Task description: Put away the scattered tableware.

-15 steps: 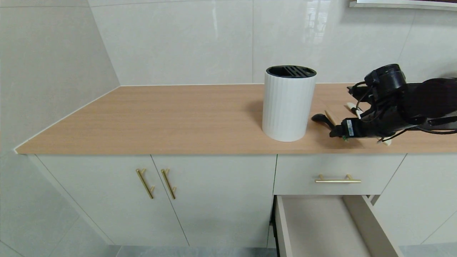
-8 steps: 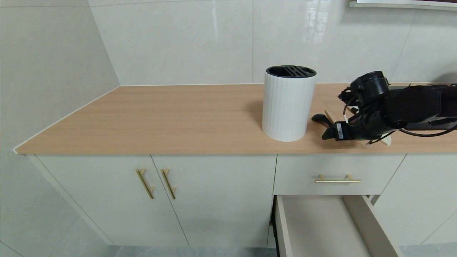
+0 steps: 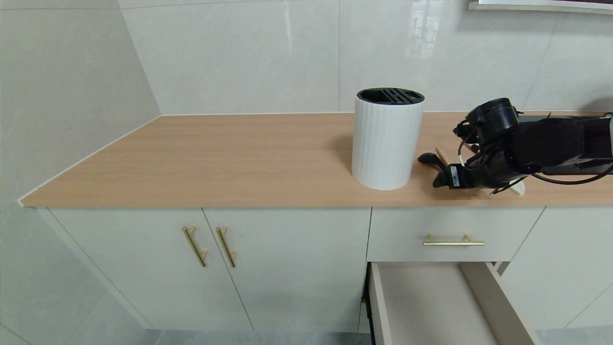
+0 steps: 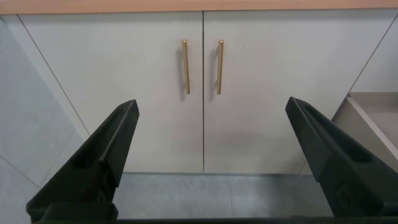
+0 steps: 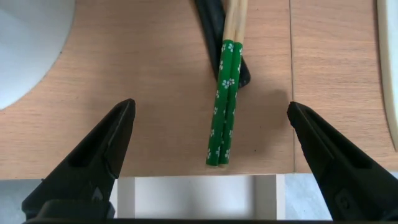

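Now the right gripper (image 3: 441, 179) sits low over the desk (image 3: 239, 158) at the right of the head view, just beside the tall white holder (image 3: 387, 139). Its 2 fingers are spread wide and hold nothing. 2 chopsticks (image 5: 225, 93) with green ends lie on the desk under the gap, on top of a long black thing (image 3: 427, 158). The left gripper (image 4: 211, 155) is spread wide too, with nothing in it, facing 2 cupboard doors (image 4: 261, 112). A drawer (image 3: 431, 302) stands open at the lower right.
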`<state>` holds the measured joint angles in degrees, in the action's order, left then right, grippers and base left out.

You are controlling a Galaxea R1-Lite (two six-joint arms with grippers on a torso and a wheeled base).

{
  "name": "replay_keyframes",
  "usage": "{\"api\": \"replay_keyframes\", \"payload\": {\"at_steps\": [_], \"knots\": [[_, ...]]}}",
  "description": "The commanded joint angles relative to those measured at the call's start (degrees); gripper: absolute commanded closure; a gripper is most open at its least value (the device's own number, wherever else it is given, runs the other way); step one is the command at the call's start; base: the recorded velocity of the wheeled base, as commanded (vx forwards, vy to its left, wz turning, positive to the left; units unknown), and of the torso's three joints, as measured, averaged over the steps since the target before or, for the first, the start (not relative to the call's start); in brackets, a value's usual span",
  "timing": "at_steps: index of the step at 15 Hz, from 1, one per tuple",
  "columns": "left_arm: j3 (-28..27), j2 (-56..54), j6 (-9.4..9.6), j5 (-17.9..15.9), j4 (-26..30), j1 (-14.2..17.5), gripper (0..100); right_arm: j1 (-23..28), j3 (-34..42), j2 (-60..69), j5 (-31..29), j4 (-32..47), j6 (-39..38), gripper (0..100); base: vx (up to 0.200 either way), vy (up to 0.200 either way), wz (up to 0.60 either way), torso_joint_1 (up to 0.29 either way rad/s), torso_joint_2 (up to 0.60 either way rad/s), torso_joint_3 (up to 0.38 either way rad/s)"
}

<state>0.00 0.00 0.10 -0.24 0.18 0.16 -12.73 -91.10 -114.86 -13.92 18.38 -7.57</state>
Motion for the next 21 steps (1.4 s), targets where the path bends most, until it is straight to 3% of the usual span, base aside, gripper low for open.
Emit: {"api": "replay_keyframes", "payload": {"at_steps": [1,2,17,21], "knots": [[0.00,0.09,-0.01,-0.02,-0.01,0.02,0,0.25,0.05,-0.01,-0.14,-0.10,0.01,0,0.000,0.000,0.00,0.000,0.00,0.000],[0.00,0.00,-0.01,-0.02,-0.01,0.02,0,0.25,0.05,-0.01,-0.14,-0.10,0.01,100,0.000,0.000,0.00,0.000,0.00,0.000],[0.00,0.00,-0.01,-0.02,-0.01,0.02,0,2.27,1.01,4.64,-1.55,0.07,-0.78,100,0.000,0.000,0.00,0.000,0.00,0.000],[0.00,0.00,-0.01,-0.02,-0.01,0.02,0,2.88,12.70,24.16,1.97,0.34,-2.89,100,0.000,0.000,0.00,0.000,0.00,0.000]]}}
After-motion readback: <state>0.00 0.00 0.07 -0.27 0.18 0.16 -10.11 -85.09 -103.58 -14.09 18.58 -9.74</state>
